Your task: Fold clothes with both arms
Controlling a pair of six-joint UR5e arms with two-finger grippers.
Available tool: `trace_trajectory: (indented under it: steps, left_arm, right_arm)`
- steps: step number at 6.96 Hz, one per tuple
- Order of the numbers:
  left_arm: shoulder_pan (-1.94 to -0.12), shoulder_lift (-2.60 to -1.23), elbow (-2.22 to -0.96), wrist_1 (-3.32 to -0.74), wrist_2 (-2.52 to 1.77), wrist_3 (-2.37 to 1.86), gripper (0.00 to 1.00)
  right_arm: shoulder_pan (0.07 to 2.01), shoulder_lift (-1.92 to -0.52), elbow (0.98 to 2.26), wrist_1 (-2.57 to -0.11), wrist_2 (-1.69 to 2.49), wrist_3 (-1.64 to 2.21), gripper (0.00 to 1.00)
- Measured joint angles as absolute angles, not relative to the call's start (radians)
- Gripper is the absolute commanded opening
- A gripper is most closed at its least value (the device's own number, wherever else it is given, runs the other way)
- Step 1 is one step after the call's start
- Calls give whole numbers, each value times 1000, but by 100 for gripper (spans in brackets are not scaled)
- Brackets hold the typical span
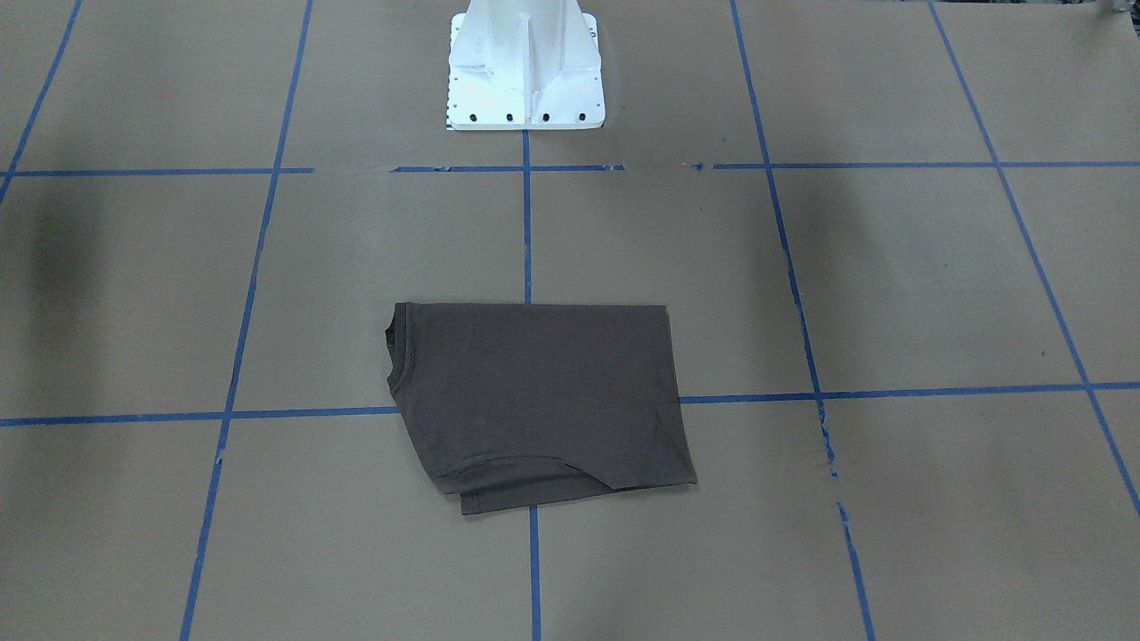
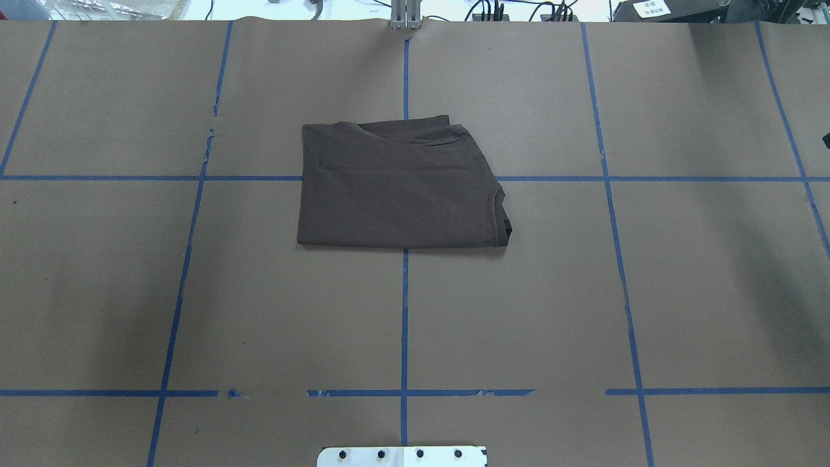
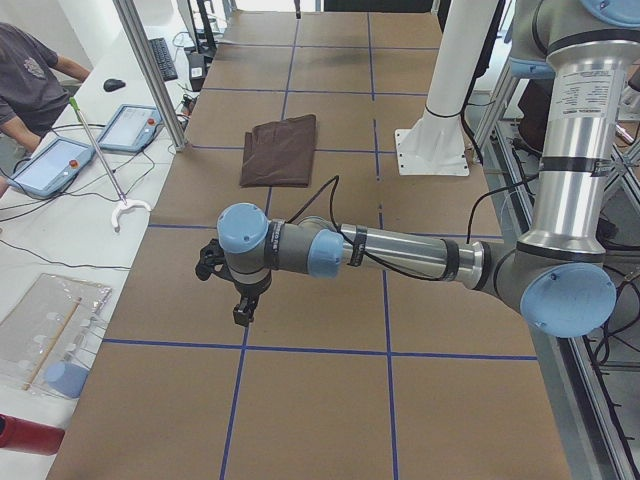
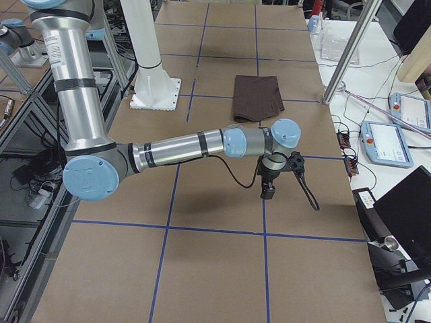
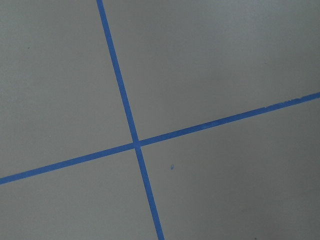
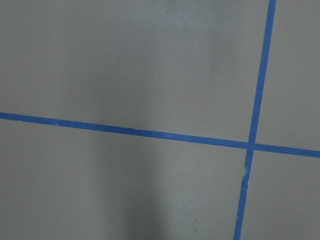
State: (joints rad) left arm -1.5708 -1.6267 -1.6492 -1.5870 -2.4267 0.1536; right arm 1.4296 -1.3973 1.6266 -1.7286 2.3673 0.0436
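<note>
- Brown paper over the counter (image 2: pixel 97 292), ruled into squares by blue tape (image 2: pixel 404 324); white pedestal base (image 2: pixel 402 456) bolted at the robot's edge, nearest item
- Left arm (image 3: pixel 400 255): stretched low over bare paper at its own end of the counter, well apart from the garment; left tool (image 3: pixel 241 305) points down, clear of the surface; nothing seen in it, but whether its jaws stand wide or closed cannot be told from the side view, and its wrist camera shows only a tape crossing
- Right arm (image 4: pixel 178 149): matching pose at the other end; right tool (image 4: pixel 269 188) likewise hangs over bare paper, nothing seen in it, grip state cannot be told
- T-shirt (image 2: pixel 395 188): dark brown-grey, mid-counter, astride the centre tape line, lying flat in a rough rectangle; collar (image 2: pixel 500 211) at the robot's right end, straight folded edge toward the robot, sleeve hem (image 2: pixel 415 135) showing along the far edge where the layers do not quite match
- Condition, as judged: fold largely made; a last halving, collar end over to the plain end, or a squaring-up, may be left to do
- Handling advice: both tools to come in together, pinch every layer at the two corners of one short end, lift level, carry across without dragging, lay down edge on edge; mind the loose far layer, likely to slip out
- Far edge: cables (image 2: pixel 519 10) and oddments beyond the paper
</note>
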Motion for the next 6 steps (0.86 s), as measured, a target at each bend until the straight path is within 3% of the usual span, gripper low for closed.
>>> trace_trajectory:
  steps: [6]
  left_arm:
    - [-1571, -1615, -1645, -1583, -2427, 153, 100]
  right_arm:
    - [1429, -1429, 1627, -1716, 2357, 35, 100]
